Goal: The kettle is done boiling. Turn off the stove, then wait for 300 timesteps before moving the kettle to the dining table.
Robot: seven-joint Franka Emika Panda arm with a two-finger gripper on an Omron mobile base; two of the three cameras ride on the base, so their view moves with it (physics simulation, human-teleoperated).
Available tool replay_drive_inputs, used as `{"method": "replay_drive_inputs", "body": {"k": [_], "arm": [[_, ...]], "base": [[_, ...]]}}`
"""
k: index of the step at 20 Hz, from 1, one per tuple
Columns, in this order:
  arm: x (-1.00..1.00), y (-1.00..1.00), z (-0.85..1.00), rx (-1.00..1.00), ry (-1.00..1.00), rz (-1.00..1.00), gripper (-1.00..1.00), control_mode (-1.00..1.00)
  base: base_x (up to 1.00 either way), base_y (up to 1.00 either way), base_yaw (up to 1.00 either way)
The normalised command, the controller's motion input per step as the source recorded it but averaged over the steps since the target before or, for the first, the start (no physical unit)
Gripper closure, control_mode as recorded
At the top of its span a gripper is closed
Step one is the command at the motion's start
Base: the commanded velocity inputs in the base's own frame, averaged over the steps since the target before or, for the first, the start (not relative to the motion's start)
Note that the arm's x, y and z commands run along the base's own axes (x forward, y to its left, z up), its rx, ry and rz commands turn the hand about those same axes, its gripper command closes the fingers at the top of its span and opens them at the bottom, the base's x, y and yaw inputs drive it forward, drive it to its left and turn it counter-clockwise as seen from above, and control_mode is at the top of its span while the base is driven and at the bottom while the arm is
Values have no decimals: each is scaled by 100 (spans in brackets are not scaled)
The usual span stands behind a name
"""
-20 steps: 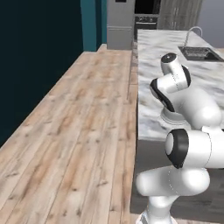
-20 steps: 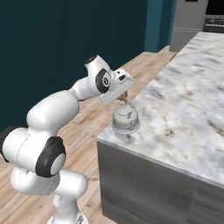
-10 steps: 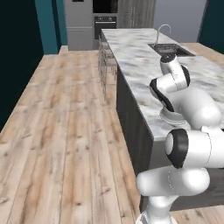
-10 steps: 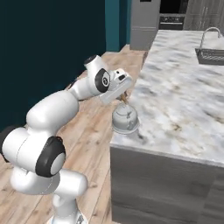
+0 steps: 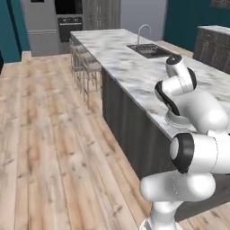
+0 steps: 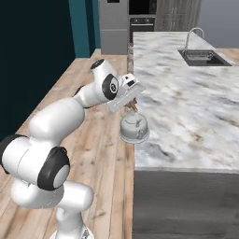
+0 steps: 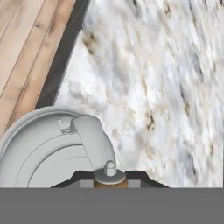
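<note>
Kettle [image 6: 134, 128], small, round, light grey with a wide circular base, at the near corner of the large island desk [image 6: 186, 102] with a white, grey-veined marble top and plain dark-grey sides. In the right base view the kettle is held in the air over the desk's edge nearest the wood-plank floor [image 6: 105, 154], its base slightly overhanging the rim. The white robot arm [image 6: 70, 114] with dark joints reaches from the lower left, and its hand [image 6: 132, 105] points down directly over the kettle's top. The hand is closed narrowly on the kettle's top handle; the hand view shows the curved grey handle [image 7: 94, 142] and a small knob [image 7: 110, 168] rising toward the camera, with the kettle's round body [image 7: 41, 151] below and veined marble beyond. In the left base view the arm's links cover most of the kettle, leaving part of its base [image 5: 177, 120] visible above the marble. An inset dark sink [image 6: 200, 57] with a curved faucet [image 6: 193, 33] lies well apart, farther along the desk. Metal stools [image 5: 85, 67] stand beside the desk's dark side. A steel refrigerator [image 5: 38, 24] and a dark built-in oven [image 5: 68, 20] line the far wall.
</note>
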Motion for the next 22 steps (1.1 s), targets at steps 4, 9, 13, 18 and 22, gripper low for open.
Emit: {"method": "replay_drive_inputs", "body": {"k": [4,9,13,18,22], "arm": [[0,0,0,0,0,0,100,100],[0,0,0,0,0,0,100,100],[0,0,0,0,0,0,100,100],[0,0,0,0,0,0,100,100],[0,0,0,0,0,0,100,100]], "base": [[67,80,-39],[70,80,-38],[70,81,-38],[69,83,-37],[70,84,-37]]}}
